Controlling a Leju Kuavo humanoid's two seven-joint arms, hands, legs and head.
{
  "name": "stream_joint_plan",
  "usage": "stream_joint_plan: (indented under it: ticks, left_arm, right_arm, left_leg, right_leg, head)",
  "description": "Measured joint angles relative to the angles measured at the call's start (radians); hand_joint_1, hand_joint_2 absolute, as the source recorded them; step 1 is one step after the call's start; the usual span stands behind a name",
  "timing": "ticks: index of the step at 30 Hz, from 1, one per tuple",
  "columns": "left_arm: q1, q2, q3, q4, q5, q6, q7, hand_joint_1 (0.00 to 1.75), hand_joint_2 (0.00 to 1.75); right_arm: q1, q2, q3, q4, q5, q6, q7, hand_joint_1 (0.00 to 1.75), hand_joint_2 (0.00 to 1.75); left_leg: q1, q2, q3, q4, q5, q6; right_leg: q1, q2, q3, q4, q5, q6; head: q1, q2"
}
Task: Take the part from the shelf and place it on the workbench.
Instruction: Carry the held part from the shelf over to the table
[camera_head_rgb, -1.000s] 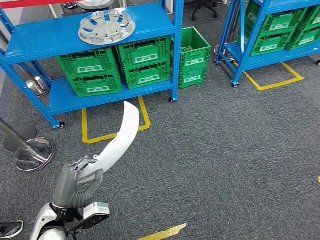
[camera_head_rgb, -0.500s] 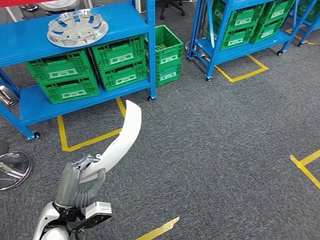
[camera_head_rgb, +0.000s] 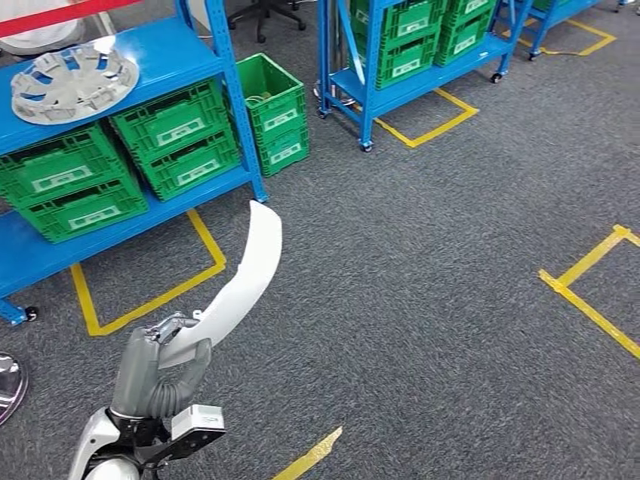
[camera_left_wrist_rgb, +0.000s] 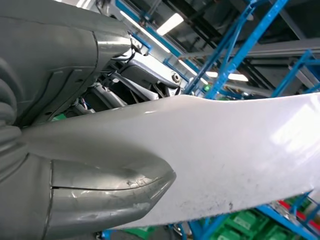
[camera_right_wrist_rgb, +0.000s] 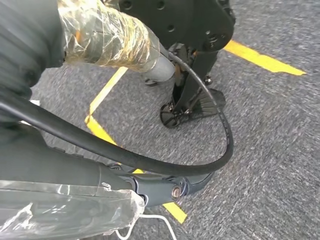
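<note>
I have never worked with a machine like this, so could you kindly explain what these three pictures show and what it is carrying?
This is a walking humanoid robot. The head view looks forward and down: its grey left hand grips a long curved white plastic part above grey carpet. Behind stands a blue metal shelf bearing a silver wheel cover and green plastic crates. The left wrist view shows the same white part close up. The right wrist view looks down at carpet with yellow floor tape; whether the right hand is open or closed cannot be judged there.

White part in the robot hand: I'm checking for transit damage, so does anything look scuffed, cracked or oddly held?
No cracks show. The white part has a few small dark specks near one edge. The left robot hand grips it at one end, so the rest sticks out unsupported over the carpet.
</note>
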Motion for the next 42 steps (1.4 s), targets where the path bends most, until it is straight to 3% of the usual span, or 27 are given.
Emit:
stream_joint_plan:
  ticks: [1, 2, 4, 5, 7, 9, 11, 13, 14, 15, 16, 17, 19, 21, 24, 26, 28, 30, 31, 32, 33, 35, 37, 39, 41, 42]
  left_arm:
    - [0.001, 0.0, 0.0, 0.0, 0.0, 0.0, 0.0, 1.75, 1.75]
    - [0.001, 0.0, 0.0, 0.0, 0.0, 0.0, 0.0, 1.75, 1.75]
    - [0.001, 0.0, 0.0, 0.0, 0.0, 0.0, 0.0, 1.75, 1.75]
    - [0.001, 0.0, 0.0, 0.0, 0.0, 0.0, 0.0, 1.75, 1.75]
    - [0.001, 0.0, 0.0, 0.0, 0.0, 0.0, 0.0, 1.75, 1.75]
    - [0.0, -0.001, 0.0, 0.0, 0.0, 0.0, -0.001, 1.75, 1.75]
    - [0.0, -0.002, 0.001, 0.0, 0.0, 0.001, -0.001, 1.75, 1.75]
    - [0.001, -0.003, 0.001, 0.0, 0.0, 0.001, -0.001, 1.75, 1.75]
    - [0.002, -0.003, 0.001, 0.0, 0.0, 0.001, -0.001, 1.75, 1.75]
    - [0.003, -0.003, 0.001, 0.0, 0.0, 0.001, -0.001, 1.75, 1.75]
    - [0.003, -0.003, 0.002, 0.0, 0.0, 0.001, -0.001, 1.75, 1.75]
    - [0.002, -0.003, 0.002, 0.0, 0.0, 0.001, -0.001, 1.75, 1.75]
    - [0.002, -0.003, 0.002, 0.0, 0.0, 0.001, -0.002, 1.75, 1.75]
    - [0.001, -0.003, 0.002, 0.0, 0.001, 0.001, -0.004, 1.75, 1.75]
    - [0.0, -0.003, 0.003, 0.0, 0.001, 0.001, -0.009, 1.75, 1.75]
    - [-0.001, -0.003, 0.003, 0.0, 0.001, 0.001, -0.012, 1.75, 1.75]
    - [0.001, -0.003, 0.003, 0.0, 0.002, 0.001, -0.013, 1.75, 1.75]
    - [0.004, -0.003, 0.003, 0.0, 0.002, 0.001, -0.015, 1.75, 1.75]
    - [0.005, -0.003, 0.003, 0.0, 0.002, 0.002, -0.016, 1.75, 1.75]
    - [0.005, -0.003, 0.003, 0.0, 0.002, 0.002, -0.017, 1.75, 1.75]
    - [0.005, -0.003, 0.004, 0.0, 0.002, 0.004, -0.017, 1.75, 1.75]
    - [0.009, -0.002, 0.006, -0.001, 0.002, 0.01, -0.017, 1.75, 1.75]
    - [0.02, 0.0, 0.011, -0.006, 0.01, 0.019, -0.017, 1.75, 1.75]
    - [0.028, 0.009, 0.021, -0.012, 0.034, 0.025, -0.023, 1.75, 1.75]
    - [0.029, 0.021, 0.036, -0.013, 0.058, 0.027, -0.032, 1.75, 1.75]
    - [0.03, 0.025, 0.044, -0.013, 0.065, 0.026, -0.035, 1.75, 1.75]
  right_arm:
    - [0.0, 0.0, -0.002, 0.0, 0.0, -0.002, 0.0, 0.0, 1.75]
    - [0.0, 0.0, -0.003, 0.0, 0.0, -0.003, 0.0, 0.0, 1.75]
    - [-0.001, 0.0, -0.005, 0.0, 0.001, -0.004, 0.0, 0.0, 1.75]
    - [-0.002, 0.001, -0.005, 0.0, 0.001, -0.003, -0.001, 0.0, 1.75]
    - [-0.003, 0.001, -0.005, 0.0, 0.001, -0.003, -0.001, 0.0, 1.75]
    - [0.0, 0.001, -0.006, 0.0, 0.001, -0.003, -0.001, 0.0, 1.75]
    - [0.001, 0.001, -0.008, 0.0, 0.001, -0.003, -0.001, 0.0, 1.75]
    - [-0.003, 0.001, -0.008, 0.0, 0.002, -0.003, -0.001, 0.0, 1.75]
    - [-0.004, 0.001, -0.008, 0.0, 0.002, -0.003, -0.001, 0.0, 1.75]
    - [-0.004, 0.001, -0.008, 0.0, 0.003, -0.004, -0.001, 0.0, 1.75]
    - [-0.003, 0.001, -0.008, 0.0, 0.003, -0.004, -0.001, 0.0, 1.75]
    - [-0.002, 0.001, -0.008, 0.0, 0.004, -0.005, -0.001, 0.0, 1.75]
    - [-0.003, 0.001, -0.009, 0.001, 0.006, -0.008, -0.003, 0.0, 1.75]
    - [-0.007, 0.001, -0.009, 0.003, 0.011, -0.015, -0.009, 0.0, 1.75]
    - [-0.008, -0.001, -0.014, 0.011, 0.019, -0.028, -0.018, 0.0, 1.75]
    - [-0.008, -0.004, -0.019, 0.017, 0.024, -0.034, -0.023, 0.0, 1.75]
    - [-0.011, -0.005, -0.02, 0.023, 0.029, -0.037, -0.028, 0.0, 1.75]
    - [-0.016, -0.006, -0.021, 0.032, 0.034, -0.04, -0.034, 0.0, 1.75]
    - [-0.017, -0.008, -0.023, 0.037, 0.037, -0.041, -0.037, 0.0, 1.75]
    - [-0.018, -0.01, -0.025, 0.042, 0.04, -0.043, -0.04, 0.0, 1.75]
    - [-0.018, -0.012, -0.027, 0.048, 0.045, -0.045, -0.044, 0.0, 1.75]
    - [-0.021, -0.017, -0.029, 0.061, 0.057, -0.053, -0.051, 0.0, 1.75]
    - [-0.026, -0.02, -0.03, 0.075, 0.066, -0.076, -0.055, 0.0, 1.75]
    - [-0.033, -0.015, -0.032, 0.09, 0.069, -0.112, -0.055, 0.0, 1.75]
    - [-0.039, -0.005, -0.035, 0.102, 0.07, -0.141, -0.055, 0.0, 1.75]
    - [-0.044, -0.003, -0.036, 0.108, 0.071, -0.15, -0.056, 0.0, 1.75]
  left_leg:
    - [0.0, -0.002, 0.0, -0.003, 0.018, 0.002]
    - [0.0, -0.006, 0.017, -0.046, 0.054, 0.006]
    - [0.0, -0.034, 0.075, -0.177, 0.128, 0.016]
    - [0.001, -0.048, 0.097, -0.232, 0.145, 0.019]
    - [0.0, -0.062, 0.111, -0.272, 0.145, 0.024]
    - [0.001, -0.047, 0.112, -0.282, 0.148, 0.031]
    - [0.005, -0.027, 0.113, -0.292, 0.154, 0.042]
    - [0.004, -0.003, 0.112, -0.293, 0.156, 0.047]
    - [0.003, 0.01, 0.111, -0.293, 0.155, 0.047]
    - [0.002, 0.022, 0.111, -0.293, 0.155, 0.047]
    - [0.002, 0.033, 0.111, -0.292, 0.155, 0.047]
    - [0.002, 0.043, 0.112, -0.292, 0.154, 0.046]
    - [-0.001, 0.062, 0.115, -0.291, 0.151, 0.041]
    - [-0.006, 0.077, 0.118, -0.288, 0.147, 0.031]
    - [-0.007, 0.093, 0.121, -0.286, 0.143, 0.016]
    - [-0.002, 0.061, 0.11, -0.253, 0.113, 0.004]
    - [0.0, 0.015, 0.065, -0.146, 0.047, -0.001]
    - [0.0, 0.001, 0.012, -0.028, 0.0, -0.002]
    - [0.0, 0.0, 0.002, -0.007, 0.004, -0.001]
    - [0.0, -0.002, 0.009, -0.025, 0.028, 0.0]
    - [0.001, -0.008, 0.032, -0.077, 0.067, 0.003]
    - [0.003, -0.043, 0.089, -0.201, 0.127, 0.01]
    - [0.003, -0.069, 0.113, -0.263, 0.136, 0.017]
    - [0.002, -0.059, 0.114, -0.274, 0.133, 0.024]
    - [0.005, -0.039, 0.117, -0.282, 0.138, 0.035]
    - [0.006, -0.027, 0.118, -0.285, 0.14, 0.04]
  right_leg:
    - [0.001, 0.012, 0.0, 0.001, 0.0, 0.0]
    - [0.001, 0.024, 0.001, 0.002, 0.0, 0.0]
    - [0.003, 0.046, 0.002, 0.004, 0.001, 0.002]
    - [0.004, 0.056, -0.001, 0.006, 0.001, 0.005]
    - [0.002, 0.072, -0.012, 0.009, 0.005, 0.017]
    - [-0.001, 0.079, -0.026, 0.011, 0.007, 0.029]
    - [0.001, 0.047, -0.052, 0.054, -0.022, 0.038]
    - [0.0, 0.002, -0.109, 0.175, -0.086, 0.045]
    - [-0.002, -0.009, -0.14, 0.242, -0.114, 0.049]
    - [-0.003, -0.014, -0.159, 0.285, -0.127, 0.052]
    - [-0.004, -0.017, -0.159, 0.292, -0.12, 0.054]
    - [-0.004, -0.022, -0.139, 0.257, -0.096, 0.055]
    - [-0.002, -0.051, -0.059, 0.115, -0.038, 0.051]
    - [0.003, -0.074, -0.003, 0.017, -0.013, 0.041]
    - [0.005, -0.057, -0.001, 0.004, -0.01, 0.023]
    - [0.002, -0.041, -0.001, 0.0, -0.005, 0.01]
    - [0.0, -0.023, -0.001, -0.002, -0.001, 0.001]
    - [0.003, -0.002, -0.005, -0.001, 0.002, -0.003]
    - [0.004, 0.01, -0.006, 0.0, 0.002, -0.003]
    - [0.004, 0.022, -0.006, 0.002, 0.002, -0.004]
    - [0.004, 0.034, -0.006, 0.003, 0.002, -0.003]
    - [0.005, 0.056, -0.008, 0.009, 0.001, 0.0]
    - [0.005, 0.075, -0.02, 0.015, 0.004, 0.01]
    - [0.001, 0.089, -0.034, 0.017, 0.008, 0.022]
    - [0.002, 0.059, -0.051, 0.04, -0.008, 0.033]
    - [0.003, 0.033, -0.071, 0.079, -0.031, 0.037]
  head:
    - [0.0, 0.0]
    - [0.0, 0.0]
    - [0.0, 0.0]
    - [0.0, 0.0]
    - [0.001, 0.0]
    - [0.001, 0.0]
    - [0.007, 0.0]
    - [0.013, 0.0]
    - [0.014, 0.0]
    - [0.014, 0.0]
    - [0.014, 0.0]
    - [0.014, 0.0]
    - [0.014, 0.0]
    - [0.013, 0.0]
    - [0.012, 0.0]
    - [0.009, 0.0]
    - [0.006, 0.0]
    - [0.006, 0.0]
    - [0.005, 0.0]
    - [0.006, 0.0]
    - [0.005, 0.0]
    - [0.006, 0.0]
    - [0.007, 0.0]
    - [0.006, 0.0]
    - [0.009, 0.0]
    - [0.012, 0.0]
